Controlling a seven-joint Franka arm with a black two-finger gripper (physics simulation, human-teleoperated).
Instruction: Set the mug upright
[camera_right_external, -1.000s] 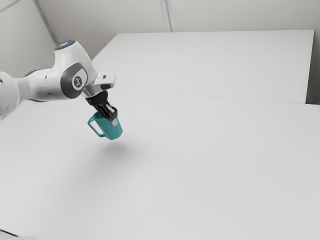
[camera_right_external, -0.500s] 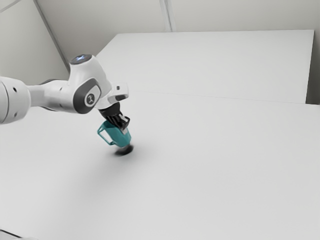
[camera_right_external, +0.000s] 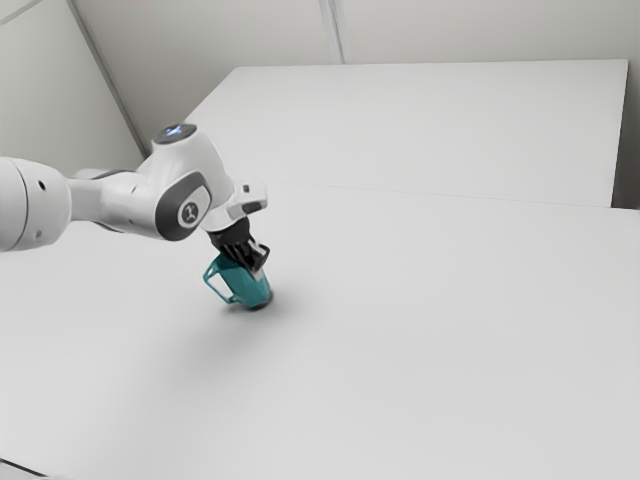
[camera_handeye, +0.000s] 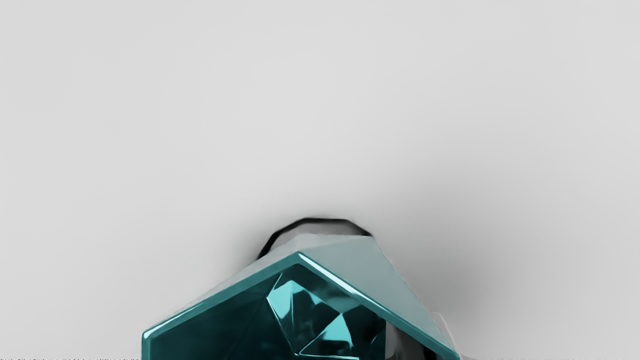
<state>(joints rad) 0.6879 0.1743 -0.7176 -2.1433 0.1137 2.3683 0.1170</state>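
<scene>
My gripper (camera_right_external: 256, 268) is clamped on the mug (camera_right_external: 246, 288). Exterior view: mug tilted, mouth toward 11 o'clock, handle (camera_right_external: 215, 288) at 9 o'clock, base near the worktop (camera_right_external: 420, 330).

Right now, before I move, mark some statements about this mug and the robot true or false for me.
1. The mug is teal. True.
2. The mug stands straight upright. False: it is tilted, its base slanting toward the exterior view's right.
3. The gripper is holding the mug near its rim. True.
4. The handle is on the exterior view's right side of the mug. False: the handle is on the exterior view's left side.
5. The wrist view looks into the mug's open mouth. True.
</scene>
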